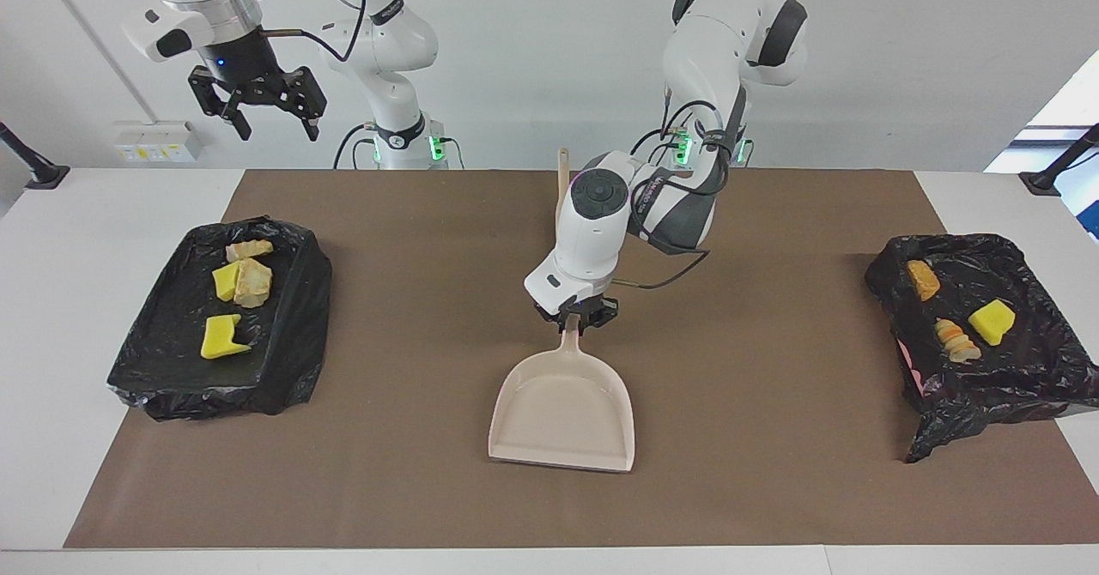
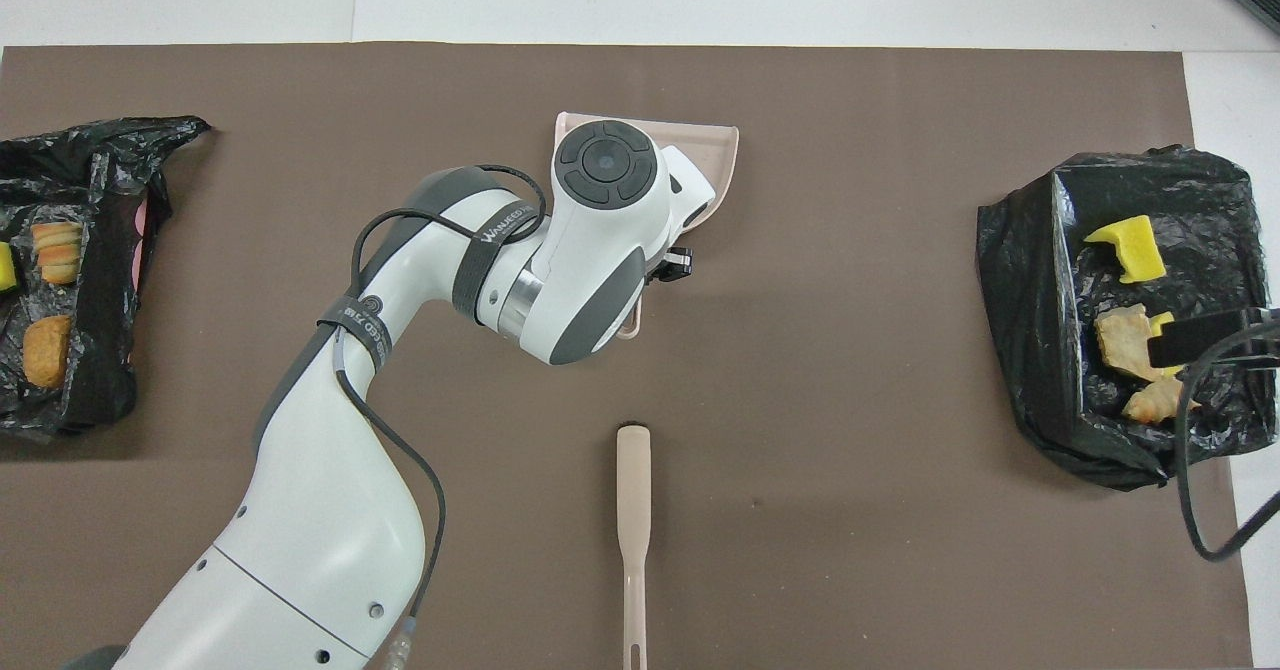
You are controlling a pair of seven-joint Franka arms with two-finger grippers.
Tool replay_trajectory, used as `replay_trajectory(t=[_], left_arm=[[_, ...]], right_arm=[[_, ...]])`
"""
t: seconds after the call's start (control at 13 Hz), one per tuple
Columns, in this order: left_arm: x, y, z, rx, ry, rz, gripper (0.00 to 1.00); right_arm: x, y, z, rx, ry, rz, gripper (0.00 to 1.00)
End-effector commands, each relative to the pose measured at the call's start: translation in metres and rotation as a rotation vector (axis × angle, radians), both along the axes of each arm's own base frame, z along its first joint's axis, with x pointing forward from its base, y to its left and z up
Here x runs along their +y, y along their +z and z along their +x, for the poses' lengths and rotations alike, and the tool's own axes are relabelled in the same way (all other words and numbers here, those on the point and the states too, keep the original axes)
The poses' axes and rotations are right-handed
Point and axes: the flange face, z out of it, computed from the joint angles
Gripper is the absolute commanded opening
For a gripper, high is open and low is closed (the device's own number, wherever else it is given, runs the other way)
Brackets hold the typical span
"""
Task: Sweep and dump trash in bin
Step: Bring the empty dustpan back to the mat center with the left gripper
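Yellow+tan trash [image 1: 234, 279] in bins | L jaws clamp dustpan [image 1: 562, 412] handle | R jaws apart

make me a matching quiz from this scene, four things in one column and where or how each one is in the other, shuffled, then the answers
Things
1. dustpan
2. brush
3. right claw
4. yellow chunk

Places or states
A. open, raised above the table, waiting
B. lying in the black-lined bin at the left arm's end of the table
C. on the mat, its handle gripped by the left claw
D. lying loose on the mat, nearer to the robots than the dustpan

Pairs: 1-C, 2-D, 3-A, 4-B
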Motion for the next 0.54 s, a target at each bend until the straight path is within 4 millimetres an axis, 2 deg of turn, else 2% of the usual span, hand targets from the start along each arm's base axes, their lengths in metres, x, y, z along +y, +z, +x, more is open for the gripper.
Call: replay_trajectory(t=[0.0, 0.08, 0.23, 0.31, 0.46], left_arm=[[-0.003, 0.0, -0.003, 0.02, 0.012, 0.009, 0.0], [-0.001, -0.004, -0.005, 0.026, 0.013, 0.014, 0.0], [0.0, -0.006, -0.007, 0.038, 0.01, 0.028, 0.23], [0.003, -0.004, -0.01, 0.037, 0.01, 0.032, 0.26], [0.008, -0.005, -0.006, 0.037, 0.018, 0.034, 0.4]], right_arm=[[-0.003, 0.001, -0.006, -0.001, 0.021, 0.009, 1.0], [-0.004, 0.001, -0.006, -0.001, 0.019, 0.009, 1.0], [-0.002, 0.001, -0.006, -0.001, 0.022, 0.009, 1.0], [-0.003, 0.001, -0.006, -0.001, 0.021, 0.009, 1.0], [-0.003, 0.001, -0.006, -0.001, 0.021, 0.009, 1.0]])
